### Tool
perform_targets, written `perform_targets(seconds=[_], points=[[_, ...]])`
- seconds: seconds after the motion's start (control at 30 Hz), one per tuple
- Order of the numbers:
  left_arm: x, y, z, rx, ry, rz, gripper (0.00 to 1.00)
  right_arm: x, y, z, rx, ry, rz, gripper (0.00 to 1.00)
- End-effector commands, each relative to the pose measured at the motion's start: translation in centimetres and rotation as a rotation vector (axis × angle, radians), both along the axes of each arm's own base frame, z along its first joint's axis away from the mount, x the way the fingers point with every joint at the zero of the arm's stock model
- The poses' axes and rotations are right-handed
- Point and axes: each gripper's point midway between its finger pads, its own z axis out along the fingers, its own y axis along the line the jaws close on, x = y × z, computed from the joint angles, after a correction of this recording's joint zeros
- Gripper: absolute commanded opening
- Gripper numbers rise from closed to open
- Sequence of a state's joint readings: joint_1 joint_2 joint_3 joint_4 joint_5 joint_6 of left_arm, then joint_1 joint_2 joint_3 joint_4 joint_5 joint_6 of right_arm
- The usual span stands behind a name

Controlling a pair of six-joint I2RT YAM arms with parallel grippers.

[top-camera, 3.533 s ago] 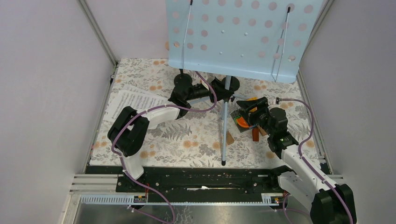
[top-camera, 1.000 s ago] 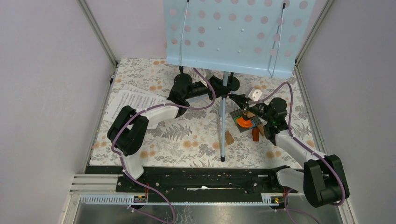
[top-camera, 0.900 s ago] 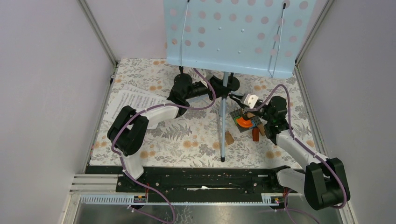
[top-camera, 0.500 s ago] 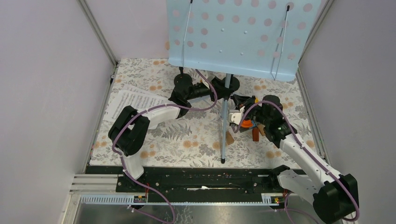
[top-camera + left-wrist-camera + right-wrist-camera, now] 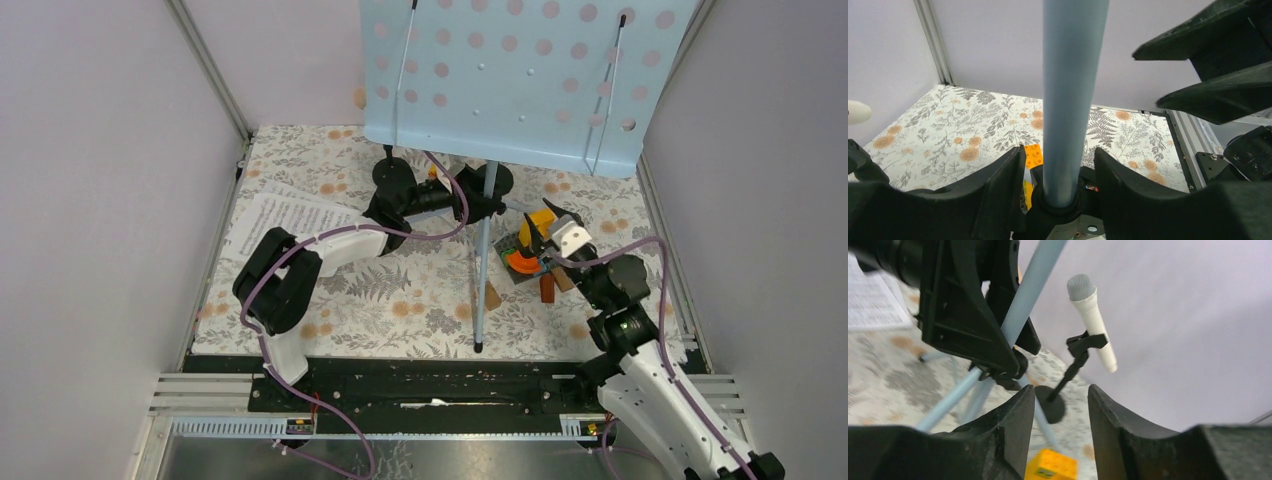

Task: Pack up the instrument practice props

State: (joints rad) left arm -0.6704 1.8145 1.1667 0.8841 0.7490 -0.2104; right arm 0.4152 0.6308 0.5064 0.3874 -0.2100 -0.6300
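The left gripper (image 5: 1059,152) is straddling the pole (image 5: 1070,100) of the light-blue music rack (image 5: 520,75), which is standing upright on the table (image 5: 400,290); its jaws are standing open, a gap showing on one side; the right gripper (image 5: 1060,392) is hovering with open, empty jaws, facing the white microphone (image 5: 1093,325); that microphone is sitting tilted in its black holder (image 5: 1075,362) near the rack's legs; sheet-music pages (image 5: 285,215) are lying at the table's left.
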Motion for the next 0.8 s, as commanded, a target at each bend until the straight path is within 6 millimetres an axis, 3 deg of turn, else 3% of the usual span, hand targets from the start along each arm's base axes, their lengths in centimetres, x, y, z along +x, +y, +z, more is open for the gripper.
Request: perform_targets(seconds=[0.0,0.1,0.17,0.23,0.5,0.67,0.77], points=[[-0.2,0.7,-3.8,0.098,0.130,0.021,0.63,-1.5,-1.0,0.1,0.486,0.181,-0.019,0.54],[-0.4,1.1,-2.3,0.075,0.106,0.036,0.83,-1.8,-2.5,-1.0,0.690,0.292,-0.097,0.65],[-0.6,1.4,-1.4,0.067,0.084,0.039,0.92,-1.7,-3.8,-2.3,0.825,0.383,-0.186,0.74],[-0.9,1.7,-0.6,0.069,0.057,0.044,0.99,-1.8,-3.7,-3.4,0.863,0.460,-0.214,0.77],[-1.8,4.7,-0.1,0.087,-0.048,0.062,0.99,-2.4,0.9,-7.2,0.806,0.779,-0.102,0.79],[-2.0,7.9,-0.1,0.071,-0.083,0.071,0.97,-3.3,4.1,-7.6,0.724,0.878,0.069,0.78],[-1.4,8.8,-0.9,0.114,-0.096,0.099,0.94,-3.4,5.4,-7.5,0.723,0.892,0.148,0.76]])
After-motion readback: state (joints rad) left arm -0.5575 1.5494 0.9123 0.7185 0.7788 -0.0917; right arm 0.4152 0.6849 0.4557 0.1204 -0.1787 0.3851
